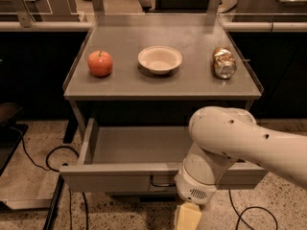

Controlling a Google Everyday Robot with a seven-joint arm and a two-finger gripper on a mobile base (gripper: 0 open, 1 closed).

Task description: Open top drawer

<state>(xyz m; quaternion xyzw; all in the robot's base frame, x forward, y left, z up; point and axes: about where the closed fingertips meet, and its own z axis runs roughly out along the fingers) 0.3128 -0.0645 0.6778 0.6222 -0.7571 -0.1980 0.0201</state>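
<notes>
The top drawer (110,177) stands pulled out below the front edge of the grey tabletop (163,86), its flat front panel well forward of that edge and its inner floor in plain view; the small dark loop handle (161,181) sits at the middle of the panel, partly behind the robot's white arm (230,140); the arm reaches in from the right and bends down in front of the drawer; the gripper (188,216) hangs below the panel, just under the handle, cut off by the bottom of the view, and I cannot tell whether it is released or clenched; on the tabletop a red apple (100,63) lies near the left edge, a white bowl (159,59) at the centre, and a crumpled can (224,63) on its side near the right edge; dark cables (33,163) trail over the speckled floor to the left.
</notes>
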